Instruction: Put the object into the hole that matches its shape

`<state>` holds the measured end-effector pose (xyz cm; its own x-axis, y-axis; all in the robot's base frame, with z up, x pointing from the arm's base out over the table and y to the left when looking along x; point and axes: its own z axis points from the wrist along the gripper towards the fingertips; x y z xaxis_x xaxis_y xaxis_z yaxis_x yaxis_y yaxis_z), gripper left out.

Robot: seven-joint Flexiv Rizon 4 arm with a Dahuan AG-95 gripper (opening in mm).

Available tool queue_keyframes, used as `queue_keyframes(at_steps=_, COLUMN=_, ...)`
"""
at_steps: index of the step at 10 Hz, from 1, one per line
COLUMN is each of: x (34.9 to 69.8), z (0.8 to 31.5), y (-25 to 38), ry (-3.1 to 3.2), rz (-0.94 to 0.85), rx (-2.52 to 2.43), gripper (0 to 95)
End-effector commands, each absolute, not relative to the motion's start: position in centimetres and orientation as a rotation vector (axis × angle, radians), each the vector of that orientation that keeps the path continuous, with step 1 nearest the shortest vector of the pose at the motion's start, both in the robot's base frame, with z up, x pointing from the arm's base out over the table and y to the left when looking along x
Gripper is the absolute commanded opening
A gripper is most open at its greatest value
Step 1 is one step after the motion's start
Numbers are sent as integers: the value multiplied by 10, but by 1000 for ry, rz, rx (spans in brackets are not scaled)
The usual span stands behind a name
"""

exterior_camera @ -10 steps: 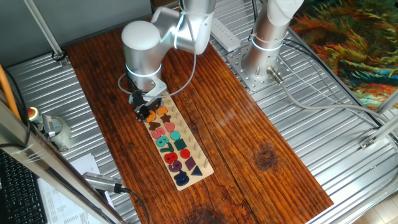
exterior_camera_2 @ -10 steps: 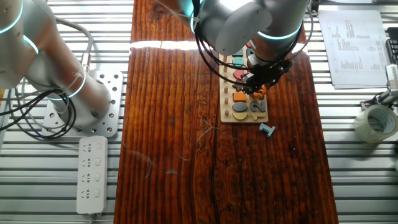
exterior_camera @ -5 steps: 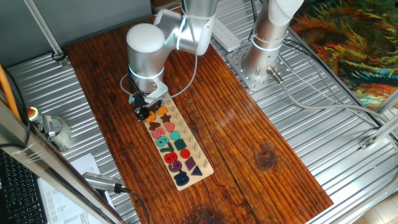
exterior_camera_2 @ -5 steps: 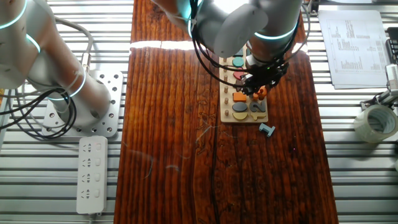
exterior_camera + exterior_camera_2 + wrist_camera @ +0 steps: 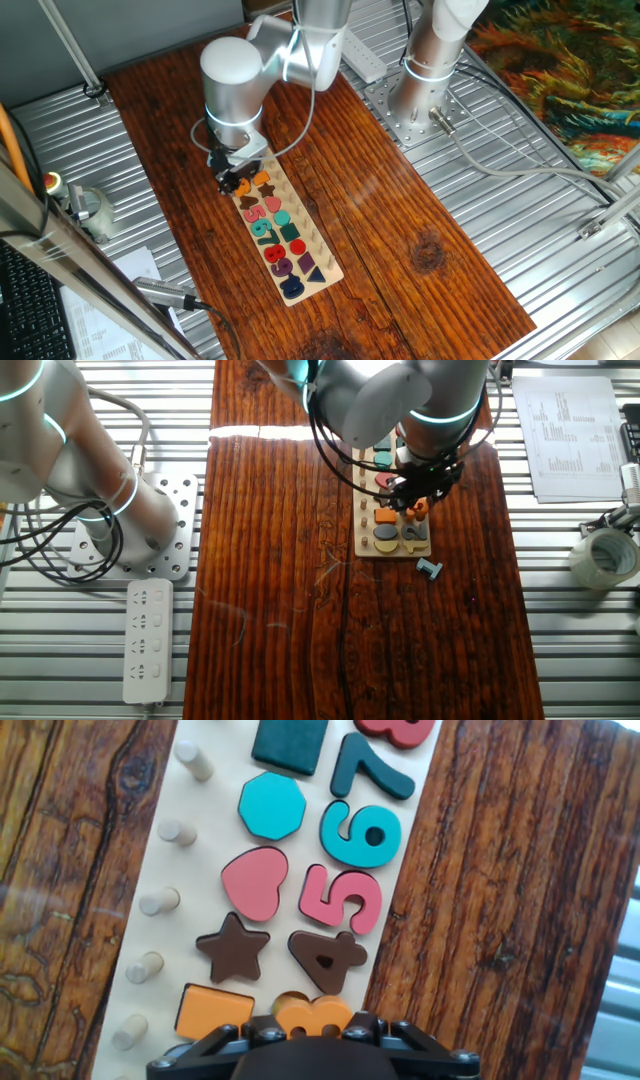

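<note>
My gripper (image 5: 313, 1025) is shut on the object, a small orange digit-3 piece (image 5: 314, 1014), held at the near end of the long puzzle board (image 5: 142, 870). The hole, a pale recess (image 5: 285, 1001), shows only as a sliver beside the piece, just below the brown 4 (image 5: 328, 960); the rest is hidden. In one fixed view the gripper (image 5: 232, 180) hangs over the board's far end (image 5: 322, 262). In the other fixed view the gripper (image 5: 414, 506) holds the piece (image 5: 419, 508) over the board (image 5: 361, 520).
A small light blue piece (image 5: 429, 568) lies on the table just off the board's end. A row of wooden pegs (image 5: 158, 902) lines the board. A second arm's base (image 5: 135, 525), a power strip (image 5: 147, 640), a tape roll (image 5: 603, 556) and papers (image 5: 568, 435) sit around the table.
The arm has shifted only slightly over the board's end. The orange piece stays in the gripper.
</note>
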<state>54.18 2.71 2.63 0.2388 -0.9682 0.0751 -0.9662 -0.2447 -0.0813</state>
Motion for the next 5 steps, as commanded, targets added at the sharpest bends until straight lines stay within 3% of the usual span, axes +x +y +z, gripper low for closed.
queue_keyframes(at_steps=1, x=542, z=26, y=27, ry=1931, rz=-185, rx=-2459, gripper=0)
queue_keyframes(at_steps=5, x=541, z=25, y=27, ry=2023, rz=-209, rx=-2387, gripper=0)
